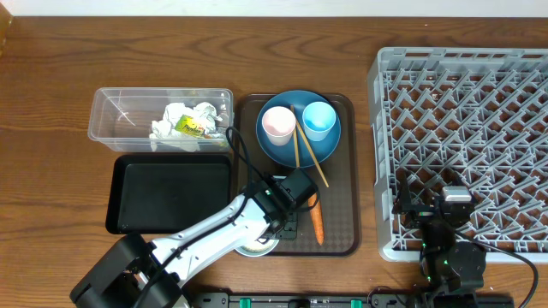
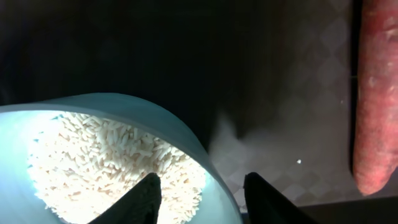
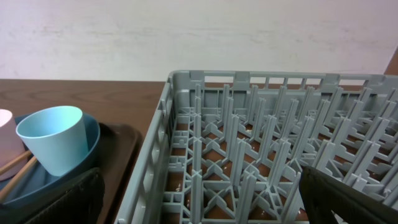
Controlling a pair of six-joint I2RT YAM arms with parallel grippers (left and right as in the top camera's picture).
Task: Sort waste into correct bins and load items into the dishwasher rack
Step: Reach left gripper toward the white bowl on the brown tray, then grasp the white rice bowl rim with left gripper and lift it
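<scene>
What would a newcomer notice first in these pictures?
The big grey rack fills the right side of the table. In the middle, a blue plate on a brown tray carries a pink cup and a blue cup. At the tray's front edge, the left gripper straddles the rim of a bowl of rice, a carrot beside it.

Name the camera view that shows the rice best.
Left wrist: the rice lies in the bowl close up, individual grains clear. Overhead shows only a sliver of the bowl's rim under the left arm; no grains discernible. Right wrist doesn't show it.
</scene>
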